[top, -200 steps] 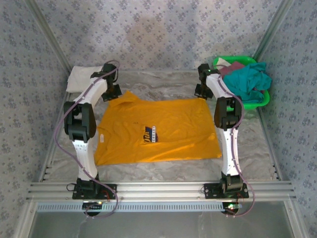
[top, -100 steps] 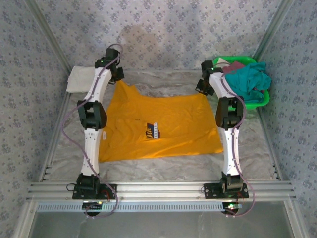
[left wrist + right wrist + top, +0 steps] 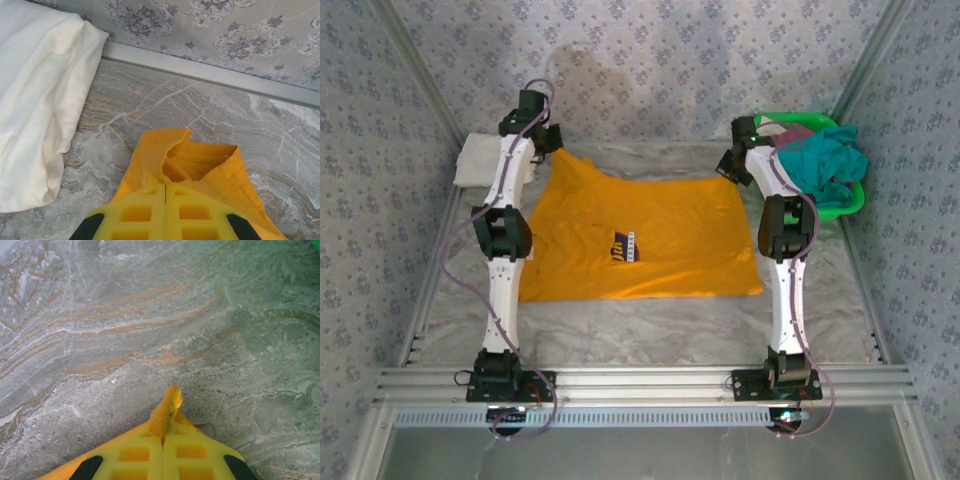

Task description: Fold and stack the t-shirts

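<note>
1. Over the last second both arms have reached toward the far wall, the left one much more than the right. They have dragged the mustard-orange t-shirt (image 3: 640, 240) away from the near edge.
2. The shirt now lies flatter on the marbled surface (image 3: 640, 325), print side up, and its near hem has pulled into a straighter line. Its far-left corner is drawn out into a peak under the left arm.
3. To my eye this is the spreading step. The shirt looks nearly ready for a first fold, but no fold has been made.
4. The left pincer (image 3: 165, 186) has its yellow pads pressed together on an orange fold of cloth, which bunches just ahead of the tips. It sits close beside the folded white t-shirt (image 3: 35, 90) at the far-left corner.
5. The right pincer (image 3: 163, 437) is likewise clamped tight. A thin twist of orange fabric stands up between its pads, above bare surface.
6. A teal t-shirt (image 3: 825, 165) and a maroon t-shirt (image 3: 790, 135) wait heaped in the green basket (image 3: 852, 203) at far right, so most of the task remains.
</note>
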Robot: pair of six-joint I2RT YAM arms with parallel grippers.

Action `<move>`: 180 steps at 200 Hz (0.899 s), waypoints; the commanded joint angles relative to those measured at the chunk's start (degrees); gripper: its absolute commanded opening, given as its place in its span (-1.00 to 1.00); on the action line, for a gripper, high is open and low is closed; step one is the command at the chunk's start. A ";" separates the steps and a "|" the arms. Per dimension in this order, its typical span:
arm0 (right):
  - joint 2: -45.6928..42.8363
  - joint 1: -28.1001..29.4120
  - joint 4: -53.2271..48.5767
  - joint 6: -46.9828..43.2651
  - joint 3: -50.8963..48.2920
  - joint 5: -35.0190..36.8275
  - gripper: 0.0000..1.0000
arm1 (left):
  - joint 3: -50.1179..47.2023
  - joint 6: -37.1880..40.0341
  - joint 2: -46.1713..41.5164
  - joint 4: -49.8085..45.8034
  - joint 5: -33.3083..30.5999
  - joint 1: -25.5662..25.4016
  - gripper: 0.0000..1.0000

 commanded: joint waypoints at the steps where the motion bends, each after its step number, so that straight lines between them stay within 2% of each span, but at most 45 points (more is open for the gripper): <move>1: -7.86 -0.10 6.45 0.45 -6.17 1.38 -1.00 | 0.36 2.05 -5.22 -2.14 -1.92 -0.37 -1.00; 28: -12.56 -0.10 10.43 -2.82 -12.65 2.56 -1.00 | -7.80 3.70 -11.23 -0.66 -3.55 -1.23 -1.00; 78: -17.47 -0.43 14.10 -4.31 -21.94 3.34 -1.00 | -39.41 2.84 -29.48 14.38 -5.67 -1.73 -1.00; 106: -19.95 -0.61 17.86 -5.99 -26.81 3.81 -1.00 | -52.99 2.09 -37.66 19.79 -5.68 -1.95 -1.00; 180: -26.36 -0.98 26.52 -9.03 -38.40 3.78 -1.00 | -71.71 1.72 -51.57 21.20 -9.24 -2.50 -1.00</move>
